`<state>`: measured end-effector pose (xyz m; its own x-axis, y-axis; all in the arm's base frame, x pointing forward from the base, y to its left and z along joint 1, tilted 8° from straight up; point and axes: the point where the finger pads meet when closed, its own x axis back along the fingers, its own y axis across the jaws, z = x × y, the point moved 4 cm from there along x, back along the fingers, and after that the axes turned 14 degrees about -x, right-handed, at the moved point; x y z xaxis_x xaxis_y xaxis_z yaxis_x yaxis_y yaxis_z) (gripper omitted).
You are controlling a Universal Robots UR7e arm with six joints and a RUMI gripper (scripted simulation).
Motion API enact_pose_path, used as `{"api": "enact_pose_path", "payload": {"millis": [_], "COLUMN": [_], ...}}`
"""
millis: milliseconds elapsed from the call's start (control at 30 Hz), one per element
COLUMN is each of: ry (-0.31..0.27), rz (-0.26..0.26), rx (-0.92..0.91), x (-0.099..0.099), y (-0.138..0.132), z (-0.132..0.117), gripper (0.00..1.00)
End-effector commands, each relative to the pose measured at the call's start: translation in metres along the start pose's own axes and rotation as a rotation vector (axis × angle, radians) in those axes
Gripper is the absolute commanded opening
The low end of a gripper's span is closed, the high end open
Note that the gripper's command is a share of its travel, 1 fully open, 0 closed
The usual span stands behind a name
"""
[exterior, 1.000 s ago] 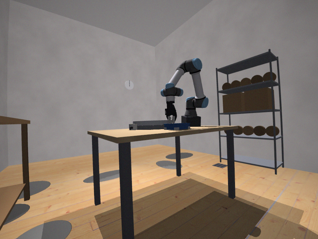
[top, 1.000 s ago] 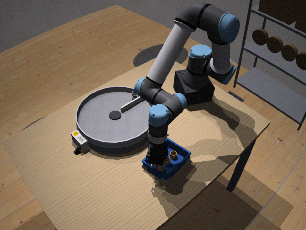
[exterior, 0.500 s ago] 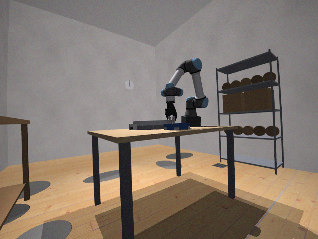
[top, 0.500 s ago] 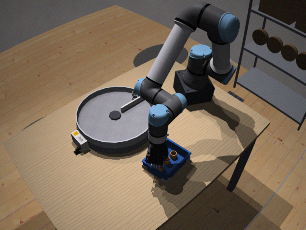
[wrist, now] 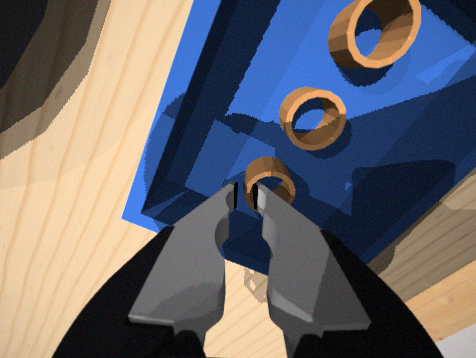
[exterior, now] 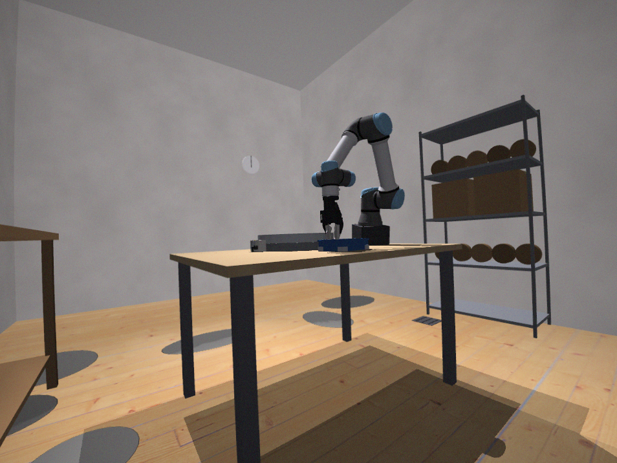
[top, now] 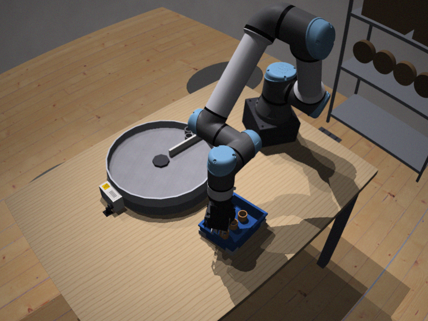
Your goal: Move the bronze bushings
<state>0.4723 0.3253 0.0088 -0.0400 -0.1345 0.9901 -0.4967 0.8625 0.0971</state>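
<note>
The black gripper with grey fingers (top: 217, 230) (exterior: 332, 232) is narrow, apparently holding nothing; in the wrist view, the nearest short bronze sleeve (top: 224, 236) (wrist: 259, 166) lies towards one o'clock from its tips, inside the blue plastic crate (top: 258, 208) (exterior: 343, 244) (wrist: 172, 100), with two more beyond; best part the fingers slightly, rise straight, avoid hooking its rim, then check the arm-hidden turntable (top: 138, 172) (exterior: 291, 245).
</note>
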Motion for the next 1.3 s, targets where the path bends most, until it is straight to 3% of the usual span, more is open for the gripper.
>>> {"api": "enact_pose_path", "payload": {"millis": [0,533,867,1267], "ry": [-0.002,-0.002,-0.002,-0.002], "rz": [0.0,0.0,0.0,0.0], "rx": [0.0,0.0,0.0,0.0], "x": [0.001,0.007,0.035,0.085], "y": [0.0,0.0,0.0,0.0], "z": [0.0,0.0,0.0,0.0], "gripper": [0.06,0.06,0.06,0.06]}}
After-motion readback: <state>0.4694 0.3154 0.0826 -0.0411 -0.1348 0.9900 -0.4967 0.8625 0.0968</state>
